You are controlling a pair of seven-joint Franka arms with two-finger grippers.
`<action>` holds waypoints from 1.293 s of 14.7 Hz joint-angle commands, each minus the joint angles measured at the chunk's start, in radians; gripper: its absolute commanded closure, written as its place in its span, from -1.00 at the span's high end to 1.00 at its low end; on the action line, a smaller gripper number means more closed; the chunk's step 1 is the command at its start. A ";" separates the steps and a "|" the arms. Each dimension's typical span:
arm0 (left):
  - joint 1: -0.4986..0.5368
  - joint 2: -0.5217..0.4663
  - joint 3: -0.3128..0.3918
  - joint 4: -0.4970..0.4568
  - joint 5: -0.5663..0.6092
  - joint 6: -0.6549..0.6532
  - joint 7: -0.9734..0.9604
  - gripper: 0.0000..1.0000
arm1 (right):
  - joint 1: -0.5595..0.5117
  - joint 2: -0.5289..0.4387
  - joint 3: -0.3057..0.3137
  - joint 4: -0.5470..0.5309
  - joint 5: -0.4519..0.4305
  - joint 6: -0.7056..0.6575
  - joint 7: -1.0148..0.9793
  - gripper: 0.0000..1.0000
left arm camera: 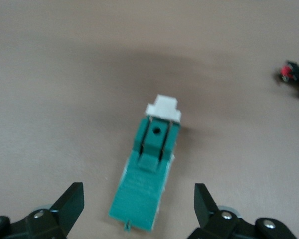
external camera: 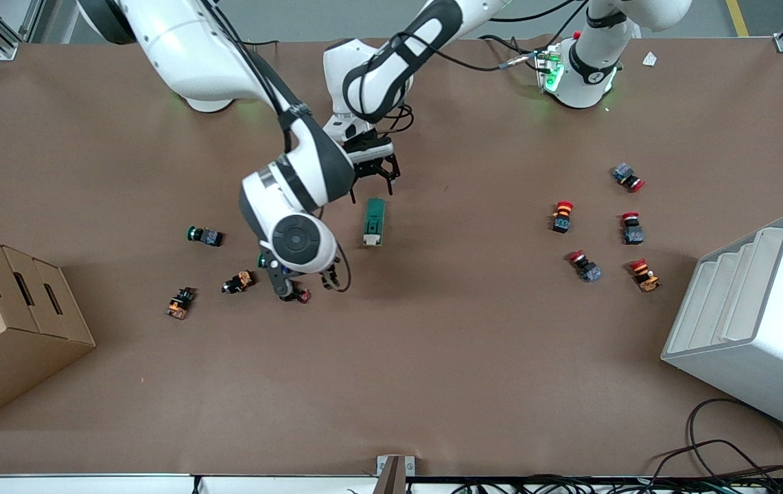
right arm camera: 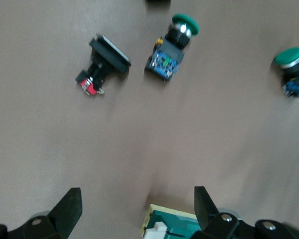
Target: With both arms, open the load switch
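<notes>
One elongated dark-green load switch (external camera: pixel 373 221) with a cream toggle piece at its end lies flat on the brown table (external camera: pixel 432 357), roughly midway between the two arms' ends, untouched by either gripper.

The left gripper (external camera: pixel 376 175) hangs over the table just above the switch's green end, farther from the front camera than the switch; its black fingers (left arm camera: pixel 70 201) are spread wide with nothing between them, and the left wrist view shows the switch lying between and ahead of them.

The right gripper (external camera: pixel 305 283) hovers over the table near the switch's cream end, toward the right arm's end of the table; its fingers (right arm camera: pixel 70 206) are likewise parted and empty, with the toggle end just showing between them in the right wrist view.

Five small red-capped push buttons (external camera: pixel 561 216) lie scattered toward the left arm's end of the table. Toward the right arm's end are a green-capped button (external camera: pixel 204 236), two dark buttons with orange bases (external camera: pixel 180 302), and at least one more part-hidden under the right gripper.

One white stepped bin (external camera: pixel 755 322) and one brown cardboard box (external camera: pixel 0 322) sit at the table's two ends.
</notes>
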 commanded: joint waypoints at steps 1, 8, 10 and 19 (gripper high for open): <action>-0.028 0.032 0.008 -0.021 0.150 -0.005 -0.027 0.92 | 0.024 0.046 0.001 0.038 0.046 0.011 0.066 1.00; -0.043 0.078 0.008 -0.101 0.434 -0.065 -0.240 0.97 | 0.051 0.125 0.002 0.038 0.163 0.078 0.192 1.00; -0.045 0.105 0.008 -0.104 0.504 -0.089 -0.286 0.97 | 0.062 0.129 0.002 0.035 0.198 0.067 0.192 1.00; -0.063 0.191 0.008 -0.102 0.707 -0.180 -0.493 0.97 | 0.074 0.105 0.057 0.042 0.232 -0.138 0.190 1.00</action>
